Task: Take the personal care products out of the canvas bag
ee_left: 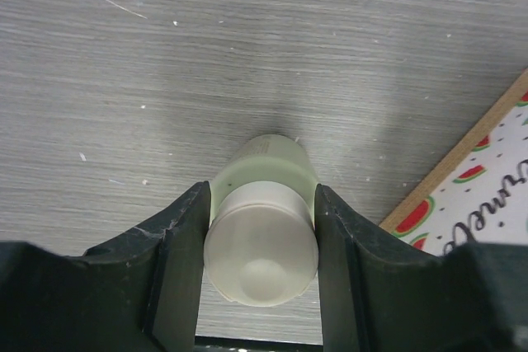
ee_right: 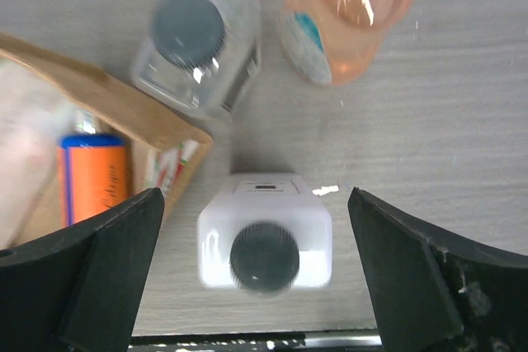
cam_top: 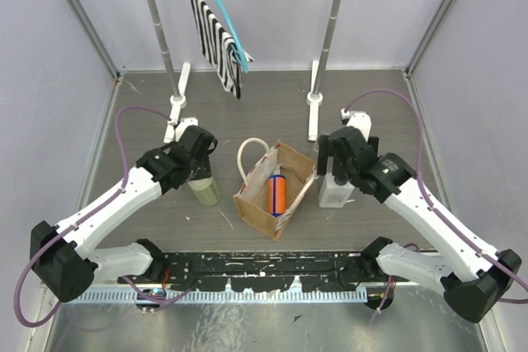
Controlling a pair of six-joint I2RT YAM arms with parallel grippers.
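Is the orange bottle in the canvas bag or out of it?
In. The orange bottle lies inside the canvas bag, visible through its open top in both the top and right wrist views.

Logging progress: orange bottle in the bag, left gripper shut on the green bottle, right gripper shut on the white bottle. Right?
No: the right gripper is open, spread well clear of the white bottle on both sides, per the right wrist view. The rest stands.
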